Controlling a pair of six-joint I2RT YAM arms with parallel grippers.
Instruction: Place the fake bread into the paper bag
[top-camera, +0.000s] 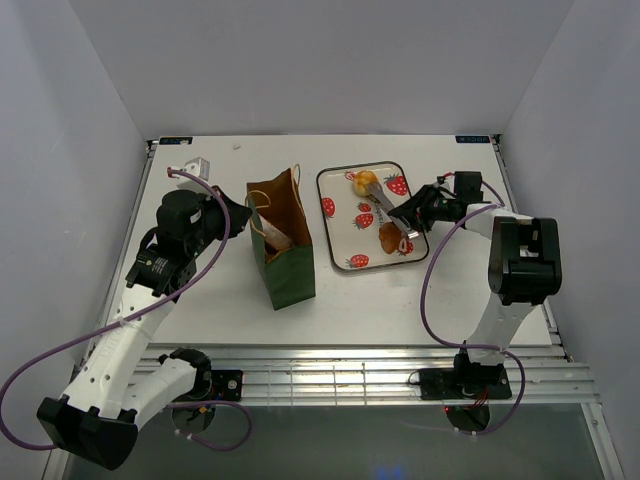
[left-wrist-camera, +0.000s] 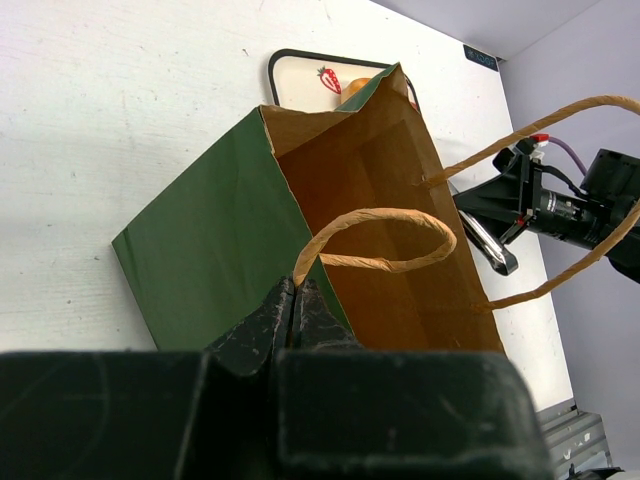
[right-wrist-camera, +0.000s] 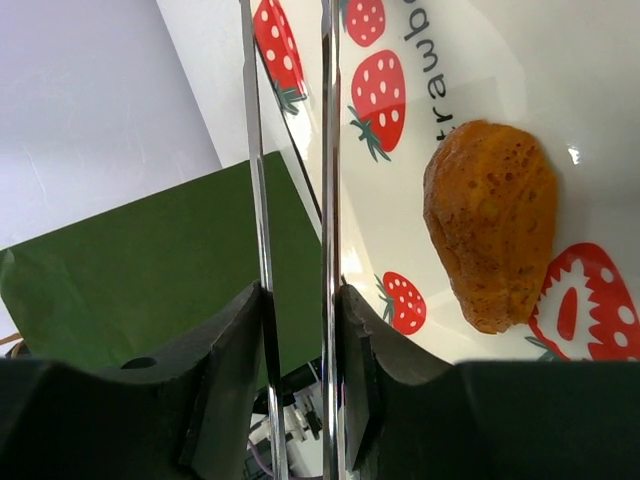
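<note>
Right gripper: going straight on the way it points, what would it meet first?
Probably the tray: seen from above, the right gripper's fingers point left across it, while the tongs it holds point at the round bun and may already touch it. The wrist view cuts off their tips, so contact is unclear.

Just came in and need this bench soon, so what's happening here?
The left gripper pinches the rim of the open paper bag, which stands beside the tray. The right gripper holds metal tongs over the tray, where a round bun and an oval bun lie, not yet bagged.
</note>
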